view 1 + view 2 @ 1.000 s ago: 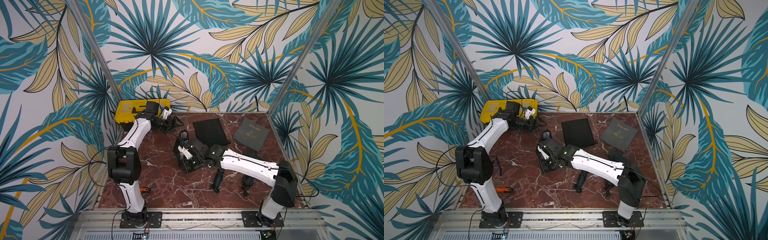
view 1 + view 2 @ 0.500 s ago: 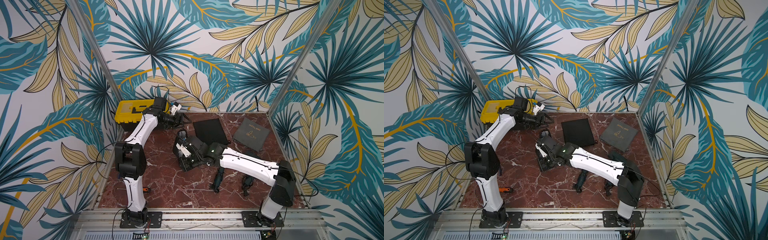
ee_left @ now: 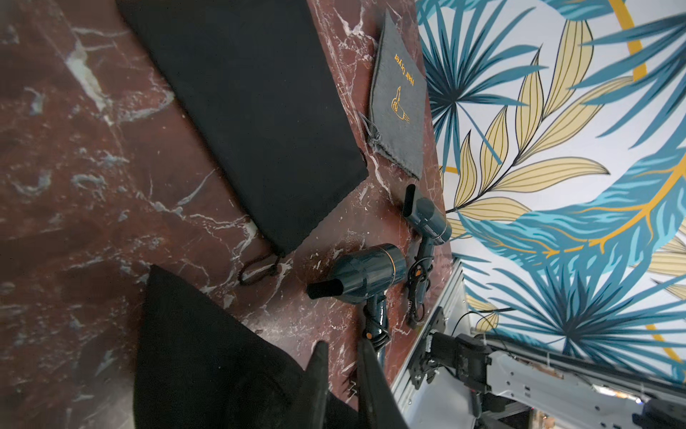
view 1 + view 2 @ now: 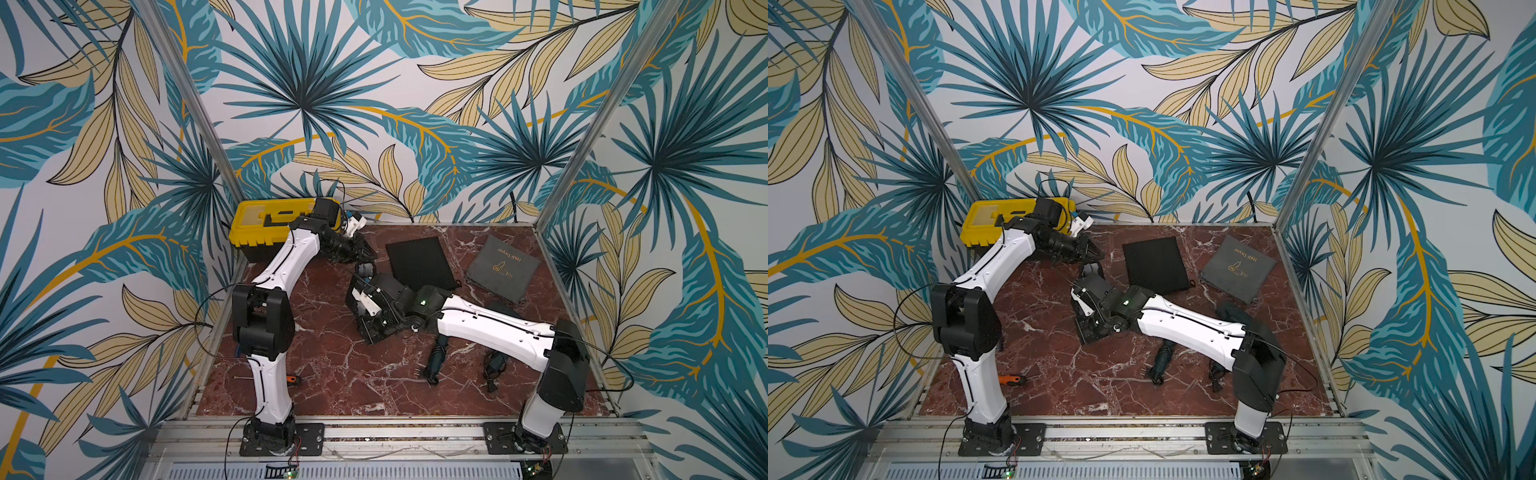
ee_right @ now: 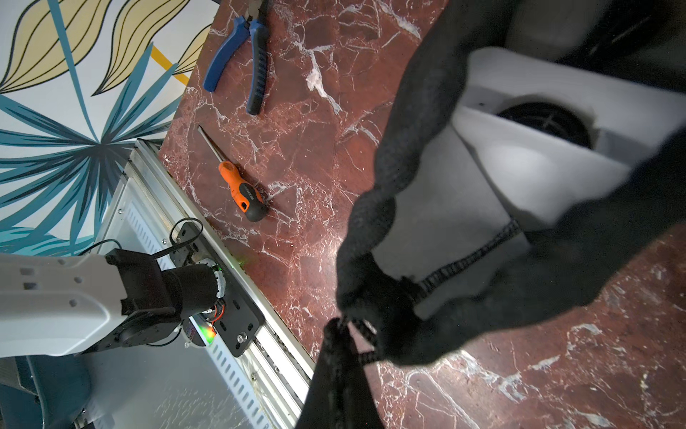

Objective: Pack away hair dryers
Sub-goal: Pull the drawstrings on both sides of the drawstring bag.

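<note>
A white hair dryer sits inside a black pouch at the middle of the marble floor. My right gripper is shut on that pouch's rim and holds the mouth up. My left gripper is at the pouch's far corner. Its jaws are drawn nearly together, with black cloth at their root and a thin gap at the tips. Two teal hair dryers lie on the floor near the right arm, with their cords round the handles. In a top view my right forearm partly hides them.
An empty flat black pouch and a grey "Hair Dryer" pouch lie at the back. A yellow toolbox stands in the back left corner. An orange screwdriver and blue pliers lie by the left arm's base.
My left arm has swung right, away from the toolbox and over to the held pouch, and its jaws have closed. The right arm has stayed in place with the pouch.
</note>
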